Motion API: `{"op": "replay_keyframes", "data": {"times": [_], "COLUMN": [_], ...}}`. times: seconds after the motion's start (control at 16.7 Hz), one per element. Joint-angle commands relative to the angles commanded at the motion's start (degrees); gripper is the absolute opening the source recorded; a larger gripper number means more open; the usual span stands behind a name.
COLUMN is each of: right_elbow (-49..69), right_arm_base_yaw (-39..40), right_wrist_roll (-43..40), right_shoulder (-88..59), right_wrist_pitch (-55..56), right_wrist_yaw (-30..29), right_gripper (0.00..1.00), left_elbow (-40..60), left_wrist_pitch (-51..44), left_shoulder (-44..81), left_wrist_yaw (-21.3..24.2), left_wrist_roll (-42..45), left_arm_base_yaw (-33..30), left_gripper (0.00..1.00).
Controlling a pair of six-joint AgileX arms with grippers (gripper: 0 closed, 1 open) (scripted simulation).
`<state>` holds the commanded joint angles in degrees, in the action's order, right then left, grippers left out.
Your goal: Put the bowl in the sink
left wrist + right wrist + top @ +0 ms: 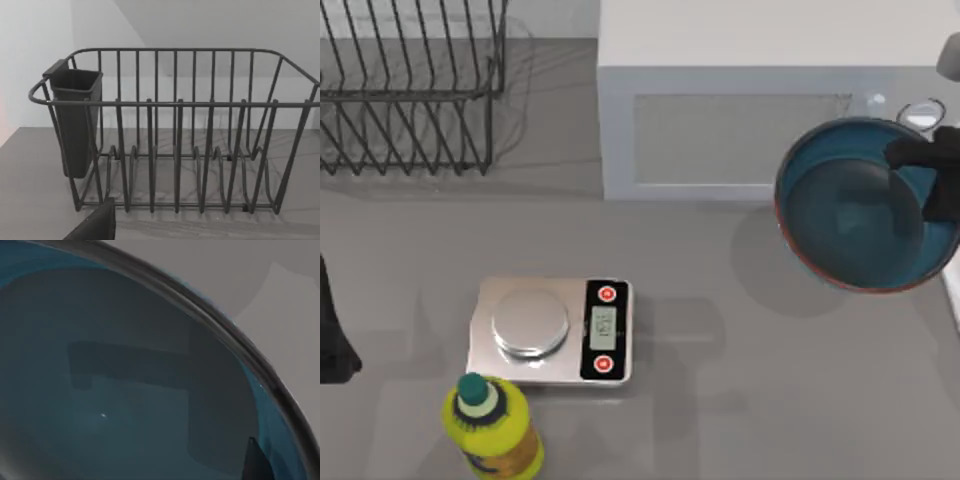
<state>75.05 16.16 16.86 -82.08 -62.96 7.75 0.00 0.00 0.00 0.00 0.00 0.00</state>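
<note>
— Where is the wide, shallow teal-blue bowl with the thin reddish-brown rim (850, 215) right now?

— At the right side of the table, near the right edge, in front of the white microwave oven (740, 110). It casts a round shadow on the grey tabletop (740, 400) to its left, so it looks lifted off the surface, and it seems slightly tilted.

— And your pincer?

— My right gripper (932, 180) is at the bowl's right rim, its dark body reaching over the edge into the glossy interior. From my right wrist camera the blue inside of the bowl (125, 390) sits just below me, the rim curving past, and one dark fingertip (256, 460) shows against the inner wall. My fingers are clamped on that rim.

— What about the other arm?

— My left arm is parked at the left edge of the table, facing the dark wire dish rack (175, 135) at the far left.

— Anything else on the table?

— A silver kitchen scale with a round steel plate (552, 330) sits near the front, left of centre, and a yellow bottle with a green cap (492, 425) stands just in front of it.
</note>
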Motion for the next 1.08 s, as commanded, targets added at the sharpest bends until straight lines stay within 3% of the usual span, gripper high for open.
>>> {"op": "replay_keyframes", "data": {"times": [0.54,0.84,1.08], "right_elbow": [-12.5,-27.5,-37.0], "right_arm_base_yaw": [-20.8,-33.5,-41.6], "right_wrist_roll": [-10.9,-15.1,-16.3], "right_shoulder": [0.7,-3.3,-4.5], "right_wrist_pitch": [56.9,88.7,106.0], "right_wrist_yaw": [15.0,19.3,20.6], "right_gripper": [0.0,0.0,0.0], "left_elbow": [0.0,0.0,0.0], "left_wrist_pitch": [0.0,0.0,0.0], "left_shoulder": [0.0,0.0,0.0], "left_wrist_yaw": [0.0,0.0,0.0], "left_wrist_roll": [0.0,0.0,0.0], "left_arm_base_yaw": [0.0,0.0,0.0], "left_gripper": [1.0,1.0,1.0]}}
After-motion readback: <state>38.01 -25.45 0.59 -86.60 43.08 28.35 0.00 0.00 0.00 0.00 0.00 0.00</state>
